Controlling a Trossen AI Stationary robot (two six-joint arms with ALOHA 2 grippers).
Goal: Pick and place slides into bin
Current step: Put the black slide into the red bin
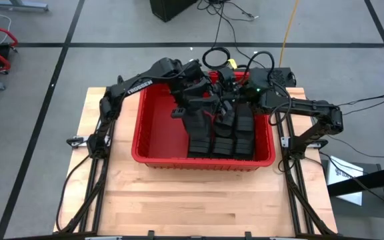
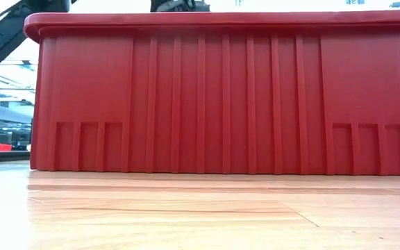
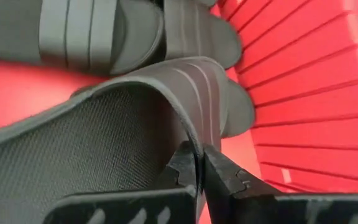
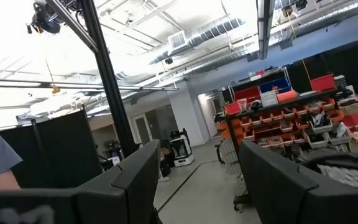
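- Left gripper (image 3: 199, 171) reaches down from the far left, jaws pinched together on a slide's strap (image 3: 194, 93).
- Right gripper (image 4: 194, 180) is raised, pointing level, jaws apart.

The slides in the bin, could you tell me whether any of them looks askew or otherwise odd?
One does. The left gripper is shut on the strap edge of a slide, which hangs tilted above the red bin floor, while the other slides lie flat side by side. Nothing looks damaged. The right gripper is open, aimed at the room.
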